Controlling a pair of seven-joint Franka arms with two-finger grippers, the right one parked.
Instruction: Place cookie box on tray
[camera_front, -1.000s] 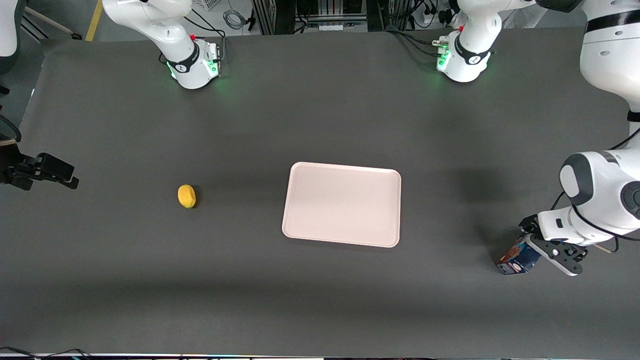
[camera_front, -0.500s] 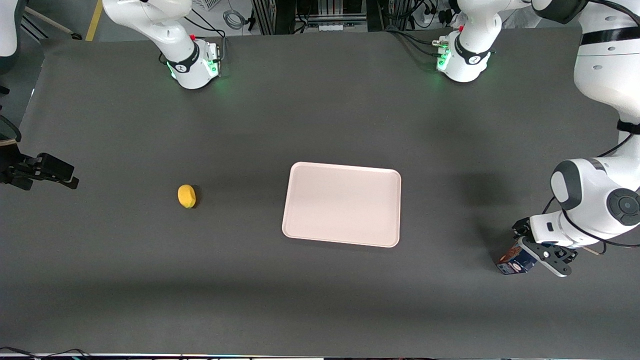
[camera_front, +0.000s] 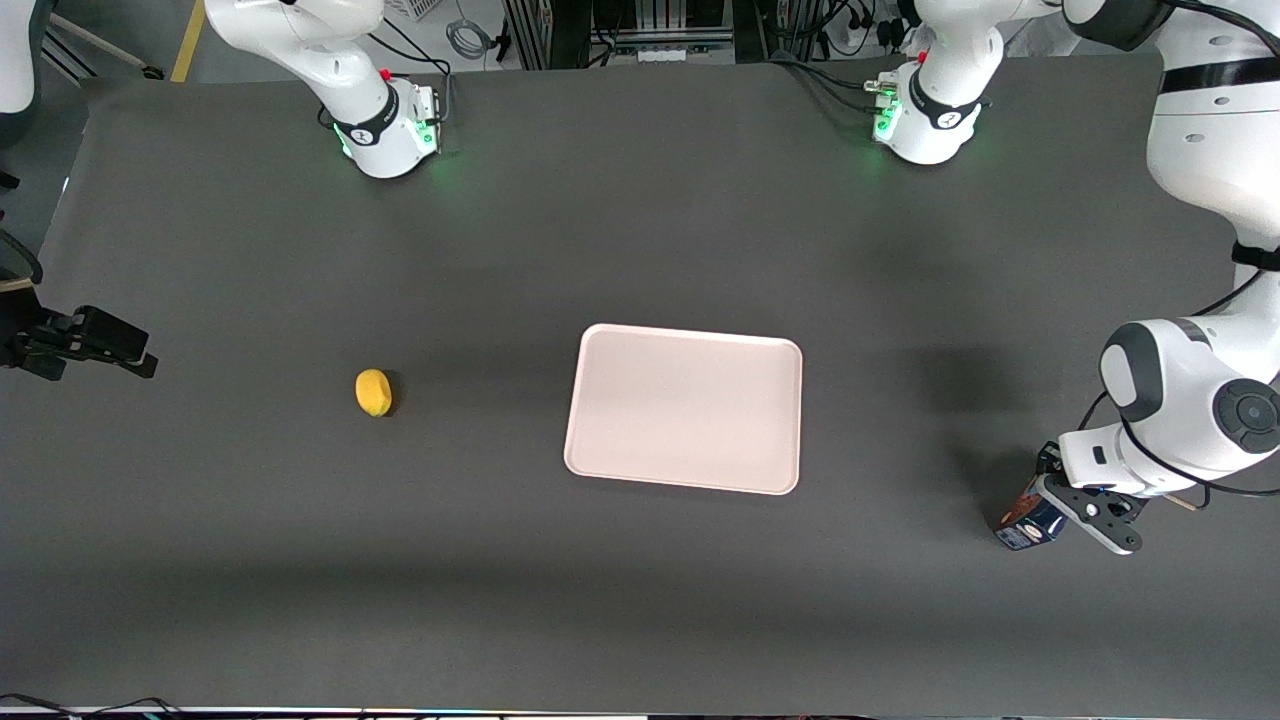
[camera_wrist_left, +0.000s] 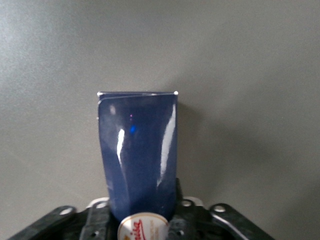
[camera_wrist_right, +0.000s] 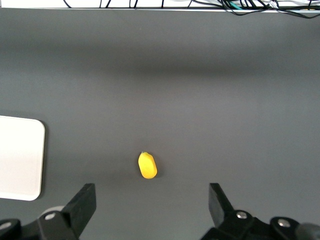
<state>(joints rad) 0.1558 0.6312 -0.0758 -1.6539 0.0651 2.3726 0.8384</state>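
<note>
Cookie box and tray, well apart

The navy cookie box (camera_front: 1028, 521) sits at the gripper (camera_front: 1062, 508) toward the working arm's end; the pale pinkish tray (camera_front: 684, 408) lies flat mid-table.

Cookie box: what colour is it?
Glossy dark navy cookie box, at the pincer; clearest in left wrist view.

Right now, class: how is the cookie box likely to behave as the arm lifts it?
The cookie box looks like a thin glossy carton, so probably light, slippery, and apt to dent if squeezed. The gripper sits at the box, toward the working arm's end of the table; standing tall, it may tip if nudged.
</note>
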